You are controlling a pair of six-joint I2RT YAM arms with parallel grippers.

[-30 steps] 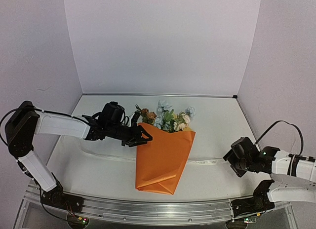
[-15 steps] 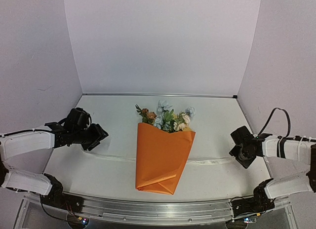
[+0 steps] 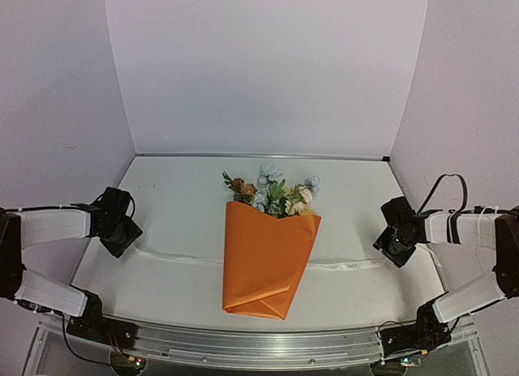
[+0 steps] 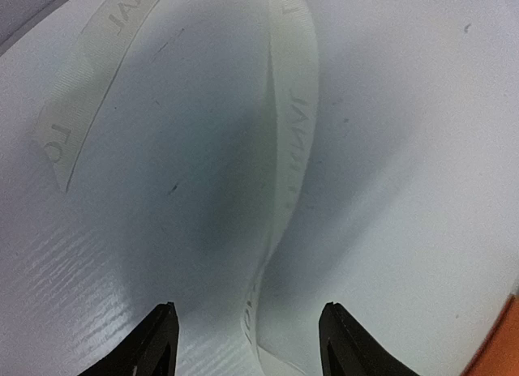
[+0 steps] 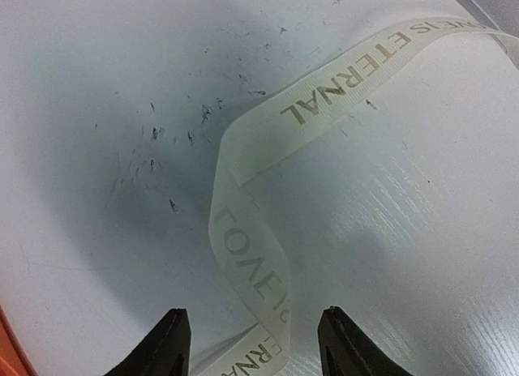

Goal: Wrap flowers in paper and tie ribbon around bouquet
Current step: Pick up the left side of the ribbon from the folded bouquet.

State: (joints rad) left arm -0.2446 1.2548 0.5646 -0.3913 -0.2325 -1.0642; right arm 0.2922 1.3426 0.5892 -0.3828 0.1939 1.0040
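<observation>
The bouquet lies in the middle of the table: an orange paper [image 3: 268, 258] cone with the flowers [image 3: 272, 194] sticking out at its far end. The cream ribbon [image 3: 345, 266] runs across the table, passing under the cone. My left gripper [image 3: 123, 240] hangs low over the ribbon's left end, jaws open. In the left wrist view the ribbon [image 4: 288, 149] runs between my left gripper's [image 4: 247, 339] fingers, untouched. My right gripper [image 3: 393, 250] stands open over the right end. There the printed ribbon [image 5: 251, 254] lies between my right gripper's [image 5: 253, 339] fingers.
White table [image 3: 186, 190] with pale walls on three sides. A metal rail [image 3: 259, 343] runs along the near edge. A sliver of the orange paper [image 4: 507, 343] shows at the left wrist view's lower right corner.
My left arm has pulled back from the cone's upper left edge to the ribbon's left end, and its jaws have widened. My right gripper has moved a little farther back over the ribbon's right end, its jaws narrowing.
</observation>
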